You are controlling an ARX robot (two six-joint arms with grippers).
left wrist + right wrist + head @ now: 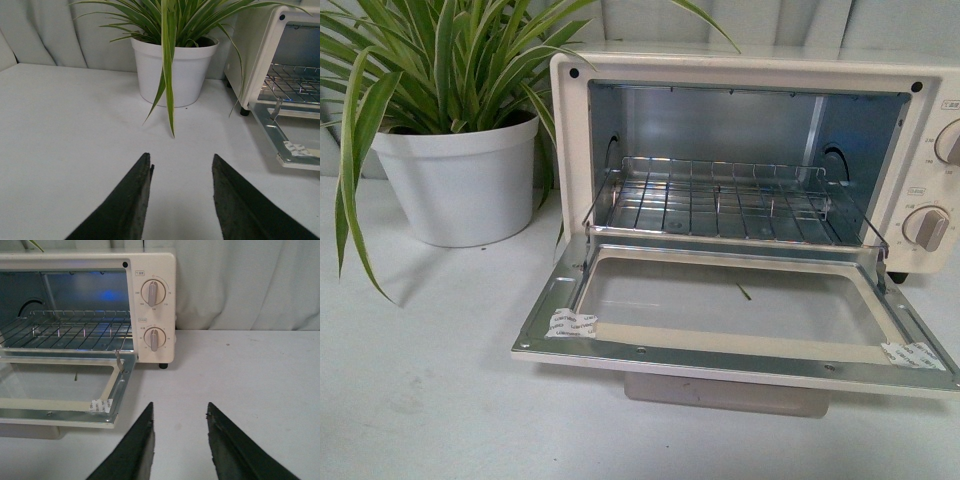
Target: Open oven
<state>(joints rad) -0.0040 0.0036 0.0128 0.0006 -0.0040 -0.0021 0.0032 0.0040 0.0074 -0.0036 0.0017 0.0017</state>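
Note:
The cream-white oven (565, 120) stands on the white table with its glass door (730, 305) folded down flat toward me. The wire rack (720, 200) shows inside, and two round knobs (927, 228) sit on its right panel. The handle shows below the front edge of the door. The oven also shows in the left wrist view (255, 45) and in the right wrist view (155, 310). My left gripper (181, 160) is open and empty over bare table, left of the oven. My right gripper (180, 410) is open and empty, off the door's right front corner. Neither arm shows in the front view.
A white pot (460, 180) with a long-leaved striped plant (440, 60) stands left of the oven, its leaves hanging over the table (430, 400) and toward the oven's side. A pale curtain (250, 285) backs the table.

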